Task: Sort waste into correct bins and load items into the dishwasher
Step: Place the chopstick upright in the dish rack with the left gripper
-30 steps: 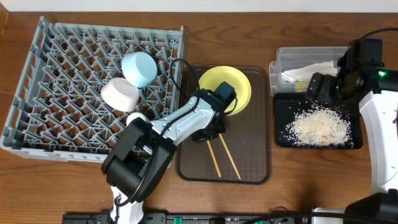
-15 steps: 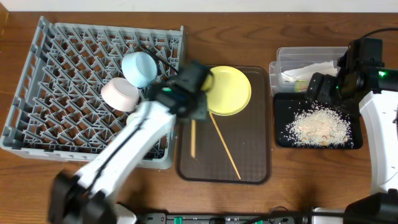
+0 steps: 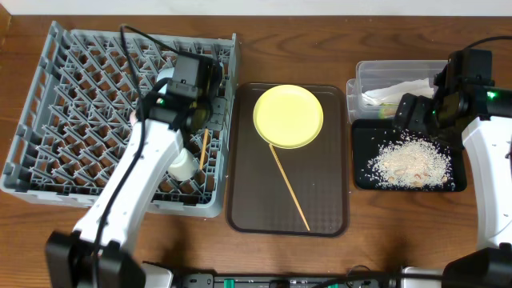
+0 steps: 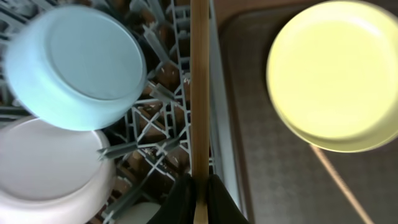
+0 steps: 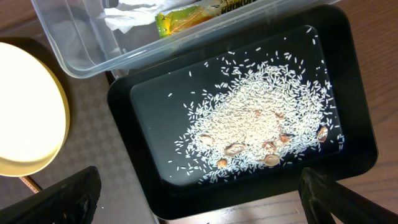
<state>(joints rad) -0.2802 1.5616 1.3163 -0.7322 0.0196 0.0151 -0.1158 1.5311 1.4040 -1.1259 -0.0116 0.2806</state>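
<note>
My left gripper (image 3: 200,120) is shut on one wooden chopstick (image 4: 199,87) and holds it over the right edge of the grey dish rack (image 3: 48,96). The light blue bowl (image 4: 78,65) and the white-pink bowl (image 4: 50,165) lie in the rack beside it, with the small white cup (image 3: 182,166) just below. The other chopstick (image 3: 290,188) lies on the brown tray, its upper end under the yellow plate (image 3: 289,117). My right gripper (image 5: 205,199) is open and empty over the black tray (image 3: 362,172), which holds the rice scraps (image 3: 408,162).
The clear tub (image 3: 360,80) behind the black tray holds the white napkin (image 3: 396,90) and the green-and-yellow wrapper (image 5: 186,18). The brown serving tray (image 3: 248,200) sits between the rack and the bins. My left arm crosses the rack's right half.
My left gripper has lifted one chopstick off the brown tray and swung it left over the rack's right edge. The yellow plate now lies uncovered. The right arm has not moved.
</note>
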